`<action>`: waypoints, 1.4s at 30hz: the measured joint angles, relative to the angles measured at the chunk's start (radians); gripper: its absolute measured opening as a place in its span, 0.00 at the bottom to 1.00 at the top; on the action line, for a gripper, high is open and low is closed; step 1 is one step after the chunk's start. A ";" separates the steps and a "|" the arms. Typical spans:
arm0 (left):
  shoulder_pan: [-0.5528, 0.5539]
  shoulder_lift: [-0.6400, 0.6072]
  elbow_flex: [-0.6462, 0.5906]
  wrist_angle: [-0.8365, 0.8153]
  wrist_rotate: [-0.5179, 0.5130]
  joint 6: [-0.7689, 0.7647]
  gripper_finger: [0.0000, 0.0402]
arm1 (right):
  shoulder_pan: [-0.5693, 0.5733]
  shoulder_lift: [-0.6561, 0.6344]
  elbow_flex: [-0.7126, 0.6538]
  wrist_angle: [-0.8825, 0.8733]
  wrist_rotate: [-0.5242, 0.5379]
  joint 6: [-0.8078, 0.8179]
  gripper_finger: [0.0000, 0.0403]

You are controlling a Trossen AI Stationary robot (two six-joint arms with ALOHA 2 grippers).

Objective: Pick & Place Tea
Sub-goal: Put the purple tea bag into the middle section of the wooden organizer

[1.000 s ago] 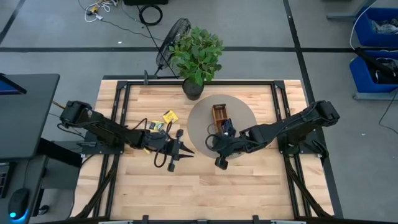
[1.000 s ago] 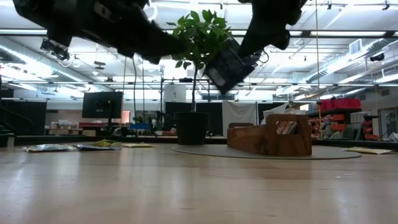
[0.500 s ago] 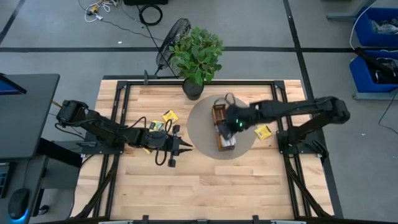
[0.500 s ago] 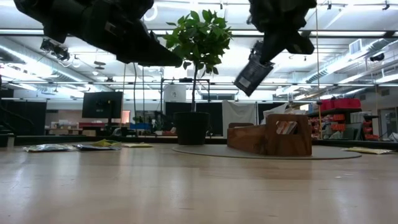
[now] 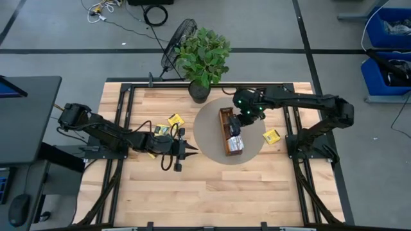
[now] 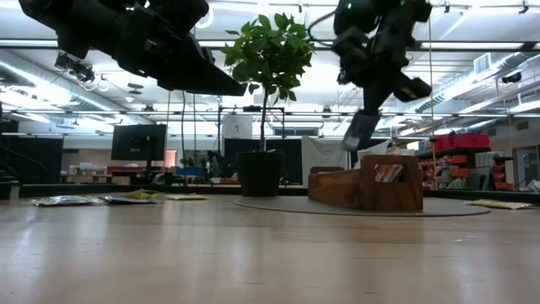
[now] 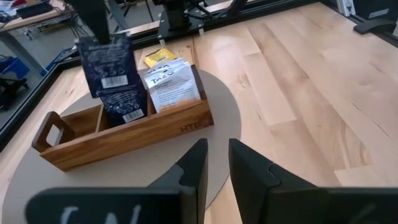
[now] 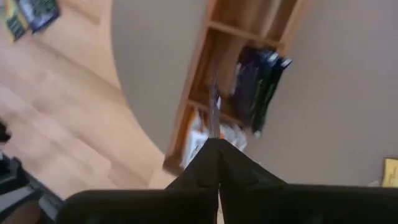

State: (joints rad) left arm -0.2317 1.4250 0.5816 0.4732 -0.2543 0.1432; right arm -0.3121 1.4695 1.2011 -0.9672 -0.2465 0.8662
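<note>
The right claw (image 5: pixel 235 126), pinching a navy sachet (image 7: pixel 106 57) edge-on, hangs over the tray (image 5: pixel 225 115) on the worktop (image 5: pixel 257 186); best lower it straight into the middle compartment. The left claw (image 5: pixel 191 153) waits narrow.

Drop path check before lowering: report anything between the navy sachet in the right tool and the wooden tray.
Nothing visible lies between the navy sachet, shut in the right tool, and the wooden tray below. A second navy sachet already stands in its middle compartment.
</note>
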 joint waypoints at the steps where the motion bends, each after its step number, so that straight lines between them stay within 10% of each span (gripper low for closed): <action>1: 0.000 0.000 0.000 0.000 0.000 0.000 0.17 | -0.012 0.008 0.000 0.000 -0.005 0.000 0.00; 42: 0.000 0.001 0.000 -0.046 0.001 -0.027 0.17 | -0.109 0.194 0.000 0.066 -0.079 -0.131 0.10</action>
State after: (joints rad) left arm -0.2321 1.4261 0.5816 0.4273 -0.2529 0.1162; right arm -0.4210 1.6638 1.2007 -0.9008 -0.3252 0.7347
